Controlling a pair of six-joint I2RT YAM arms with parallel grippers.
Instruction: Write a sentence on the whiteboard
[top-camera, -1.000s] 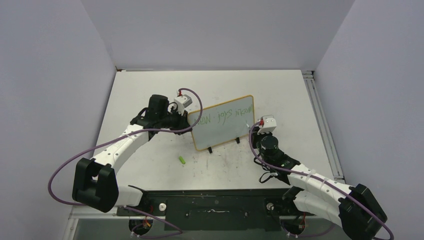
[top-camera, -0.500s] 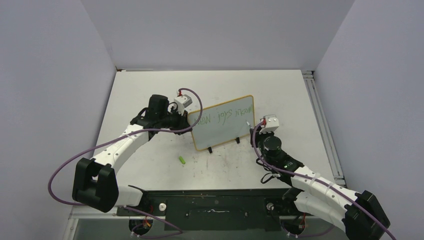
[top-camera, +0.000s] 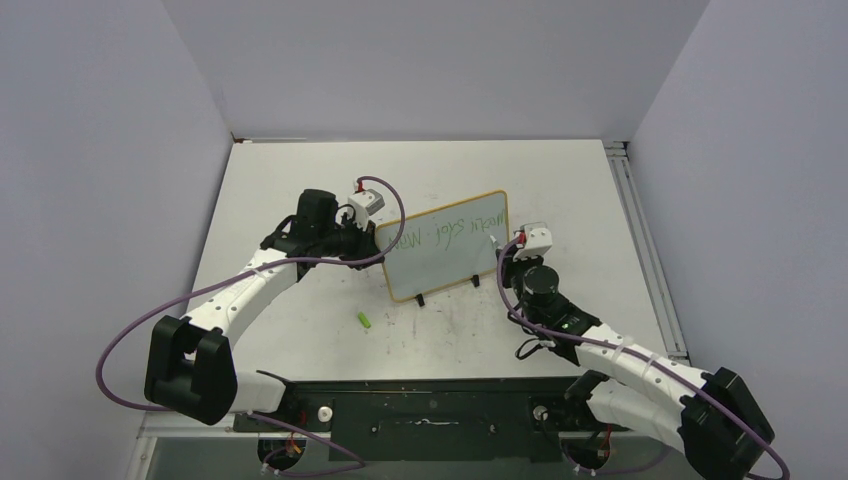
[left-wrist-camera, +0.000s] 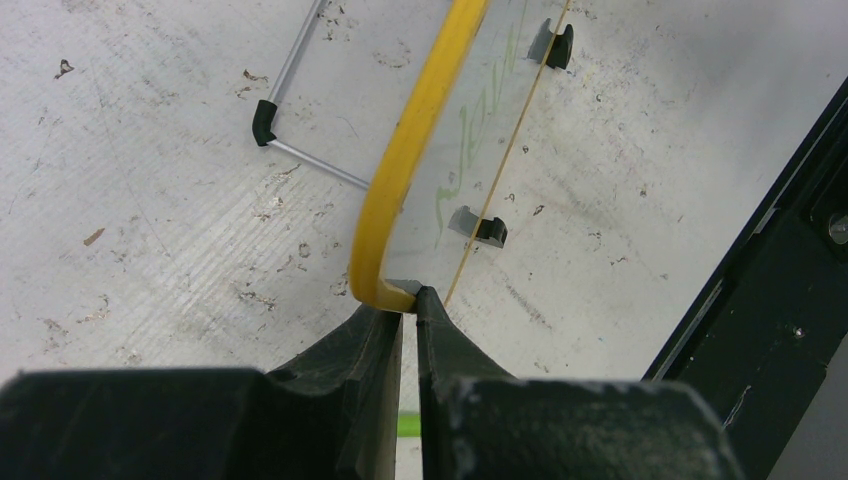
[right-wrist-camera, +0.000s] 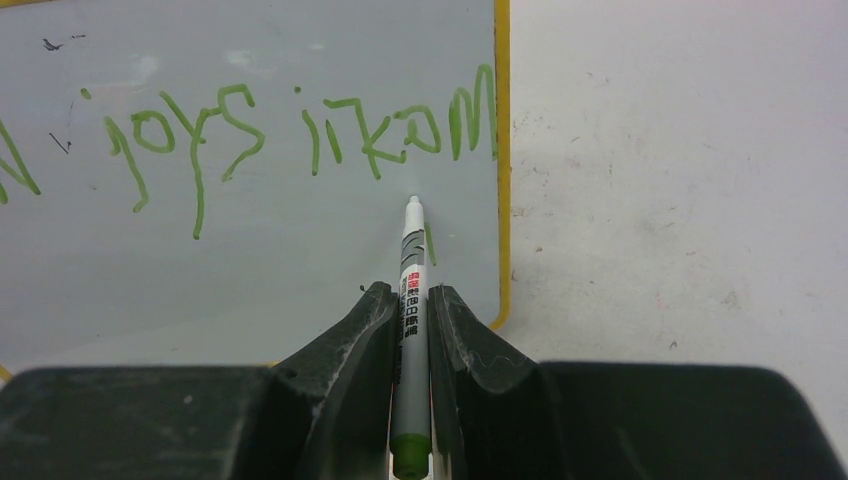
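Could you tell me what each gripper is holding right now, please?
Left gripper: closed on the corner of the whiteboard frame.
Right gripper: closed on a green marker.

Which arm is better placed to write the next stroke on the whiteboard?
Right. The right gripper is shut on the marker, tip aimed at the whiteboard under the sentence. The left gripper is shut on the board's frame corner.

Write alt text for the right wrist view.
The right fingers clamp a marker, its tip pointing at the whiteboard just below the green sentence, which includes "joys". The board's yellow frame edge and the scuffed table lie to the right.
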